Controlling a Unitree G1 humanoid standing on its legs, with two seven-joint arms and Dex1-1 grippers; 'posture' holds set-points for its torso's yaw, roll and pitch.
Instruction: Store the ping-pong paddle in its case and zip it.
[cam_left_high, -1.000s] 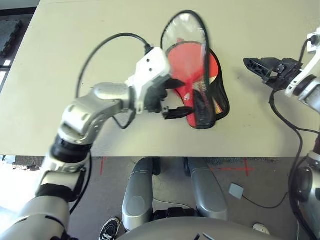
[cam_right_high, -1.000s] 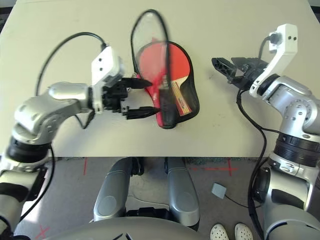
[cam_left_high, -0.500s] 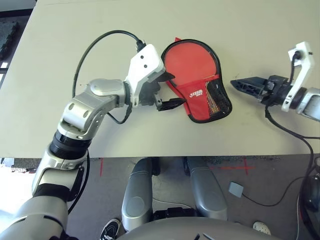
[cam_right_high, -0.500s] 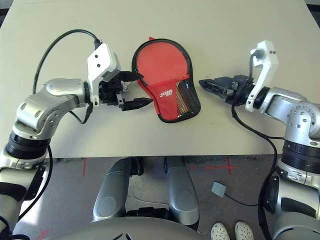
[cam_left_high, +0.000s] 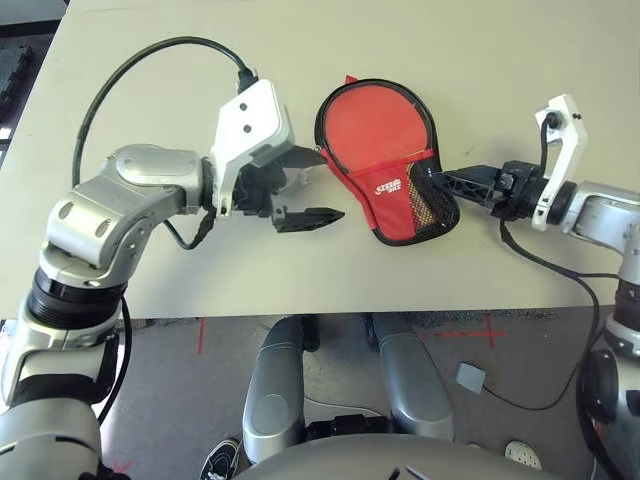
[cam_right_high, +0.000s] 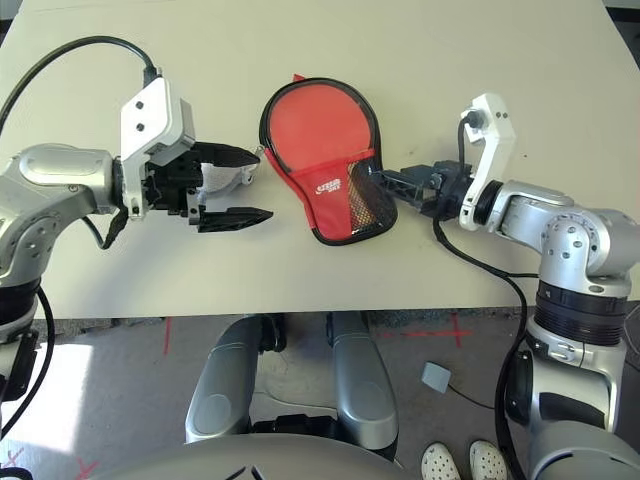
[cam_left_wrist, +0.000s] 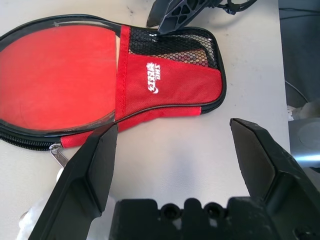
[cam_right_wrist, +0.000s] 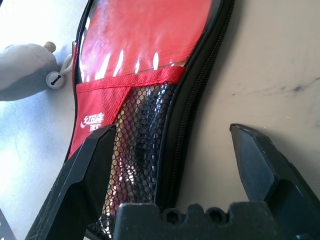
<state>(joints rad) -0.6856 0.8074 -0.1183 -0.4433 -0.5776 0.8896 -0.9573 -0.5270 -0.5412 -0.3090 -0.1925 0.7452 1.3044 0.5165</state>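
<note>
At centre frame on the surface lies the case (cam_left_high: 385, 160), its flap down over the paddle. Both hands gape empty: pin its mesh end with your right hand (cam_right_high: 395, 182), then bring your left hand (cam_left_high: 310, 185) to the zipper pull.

Left tool (cam_left_high: 303, 186) open, pointing right, right tool (cam_right_high: 395, 184) open, pointing left, both arms bent inward
</note>
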